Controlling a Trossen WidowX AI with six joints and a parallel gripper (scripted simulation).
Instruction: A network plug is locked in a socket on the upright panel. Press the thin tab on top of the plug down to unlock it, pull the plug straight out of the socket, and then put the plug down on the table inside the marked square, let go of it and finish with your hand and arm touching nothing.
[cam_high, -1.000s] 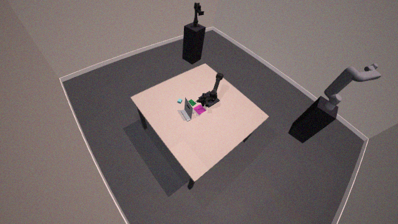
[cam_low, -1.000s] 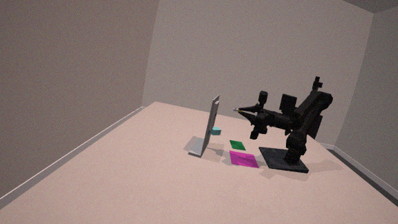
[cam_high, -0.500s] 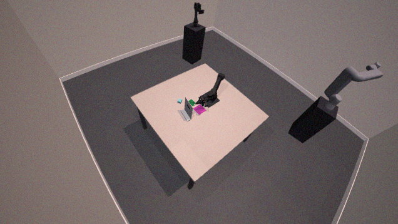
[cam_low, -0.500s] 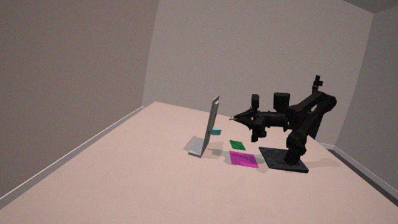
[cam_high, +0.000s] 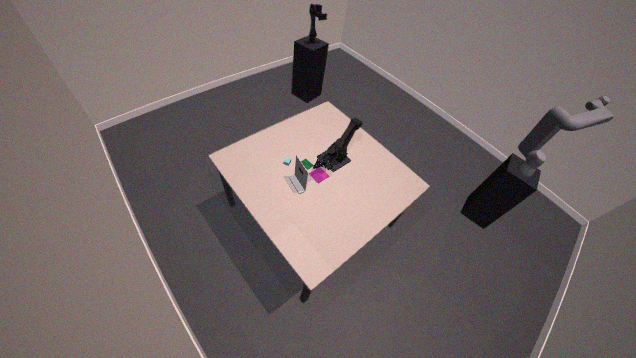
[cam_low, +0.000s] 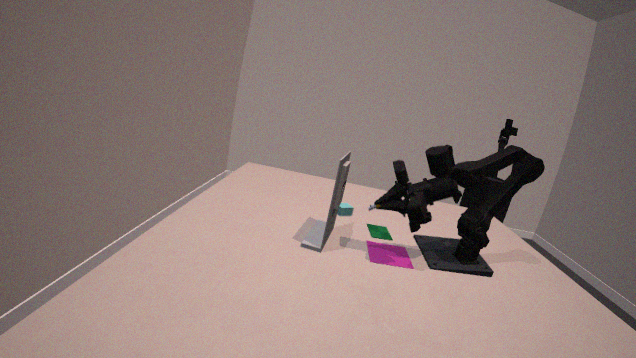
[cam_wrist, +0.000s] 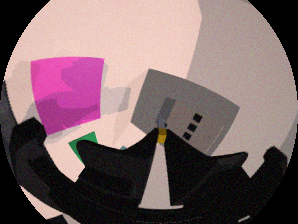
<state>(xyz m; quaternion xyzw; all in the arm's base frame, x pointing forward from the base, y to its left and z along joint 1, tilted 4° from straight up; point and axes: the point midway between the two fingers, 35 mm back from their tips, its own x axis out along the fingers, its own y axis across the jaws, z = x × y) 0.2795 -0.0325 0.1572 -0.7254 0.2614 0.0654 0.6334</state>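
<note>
My gripper (cam_high: 315, 166) (cam_low: 378, 205) (cam_wrist: 161, 132) is shut on the small plug (cam_low: 371, 207) (cam_wrist: 161, 123), which has a grey front and a yellow part between the fingertips. The plug is out of the socket and in the air, with a gap to the upright grey panel (cam_high: 302, 175) (cam_low: 336, 205) (cam_wrist: 142, 107). Dark openings show in the panel in the wrist view. A magenta square (cam_high: 319, 175) (cam_low: 390, 255) (cam_wrist: 65, 75) and a smaller green patch (cam_high: 306, 164) (cam_low: 379, 232) (cam_wrist: 89, 139) lie flat on the table, lower than the gripper. The plug's tab cannot be made out.
A teal block (cam_high: 287, 161) (cam_low: 345, 209) lies beyond the panel and green patch in the exterior view. The panel's grey foot (cam_high: 297, 185) (cam_low: 314, 241) rests on the table (cam_high: 310, 235) (cam_low: 225, 280). The arm's dark base plate (cam_low: 450, 257) is beside the magenta square.
</note>
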